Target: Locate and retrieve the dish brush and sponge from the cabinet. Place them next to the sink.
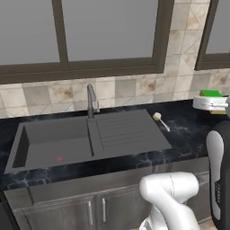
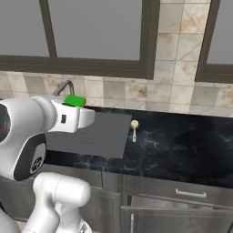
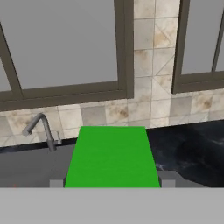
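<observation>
My gripper [image 3: 112,183] is shut on the sponge [image 3: 111,156], a green block that also pokes out of the white hand [image 2: 74,100] and shows at the right edge [image 1: 211,93]. I hold it in the air above the black counter, to the right of the sink [image 1: 58,148]. The dish brush [image 1: 161,121] lies on the counter just right of the ribbed drainboard [image 1: 126,130], white handle and yellow head [image 2: 134,129]. The cabinet is below the counter.
A grey faucet [image 1: 91,101] stands behind the basin, near the tiled wall and the dark-framed windows [image 1: 108,31]. Bare black marble counter [image 2: 182,141] stretches right of the brush. Grey drawer and door units [image 2: 182,195] sit below the counter edge.
</observation>
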{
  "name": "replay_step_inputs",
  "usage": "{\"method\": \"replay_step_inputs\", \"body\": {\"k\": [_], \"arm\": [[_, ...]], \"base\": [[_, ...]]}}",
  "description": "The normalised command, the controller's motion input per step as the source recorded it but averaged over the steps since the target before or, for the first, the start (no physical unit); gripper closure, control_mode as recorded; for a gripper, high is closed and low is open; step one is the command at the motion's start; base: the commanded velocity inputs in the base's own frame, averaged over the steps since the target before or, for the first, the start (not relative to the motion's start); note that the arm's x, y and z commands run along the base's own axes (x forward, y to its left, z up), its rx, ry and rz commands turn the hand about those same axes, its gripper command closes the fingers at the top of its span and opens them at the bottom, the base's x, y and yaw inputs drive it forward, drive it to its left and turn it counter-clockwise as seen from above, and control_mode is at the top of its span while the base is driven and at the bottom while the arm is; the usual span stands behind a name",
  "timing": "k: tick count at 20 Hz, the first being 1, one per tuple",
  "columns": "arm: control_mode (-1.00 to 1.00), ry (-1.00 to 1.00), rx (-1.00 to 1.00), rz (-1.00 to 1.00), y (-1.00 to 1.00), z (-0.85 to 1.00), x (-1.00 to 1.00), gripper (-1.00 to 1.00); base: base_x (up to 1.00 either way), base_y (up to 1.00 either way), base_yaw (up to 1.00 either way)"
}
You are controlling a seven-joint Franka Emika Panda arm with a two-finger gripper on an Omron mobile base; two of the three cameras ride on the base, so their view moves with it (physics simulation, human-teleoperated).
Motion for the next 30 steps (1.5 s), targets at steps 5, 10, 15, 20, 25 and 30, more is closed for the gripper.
{"method": "replay_step_inputs", "body": {"k": [5, 10, 15, 20, 25, 30], "arm": [[1.0, 0.0, 0.0, 0.0, 0.0, 0.0, 0.0, 1.0], [1.0, 0.0, 0.0, 0.0, 0.0, 0.0, 0.0, 1.0], [1.0, 0.0, 0.0, 0.0, 0.0, 0.0, 0.0, 1.0], [1.0, 0.0, 0.0, 0.0, 0.0, 0.0, 0.0, 1.0], [1.0, 0.0, 0.0, 0.0, 0.0, 0.0, 0.0, 1.0], [1.0, 0.0, 0.0, 0.0, 0.0, 0.0, 0.0, 1.0]], "base": [[0.4, -0.29, 0.12], [0.39, -0.41, 0.09], [0.42, -0.53, 0.09], [0.3, -0.27, 0.0], [0.22, -0.51, 0.0], [0.28, -0.4, 0.0]]}}
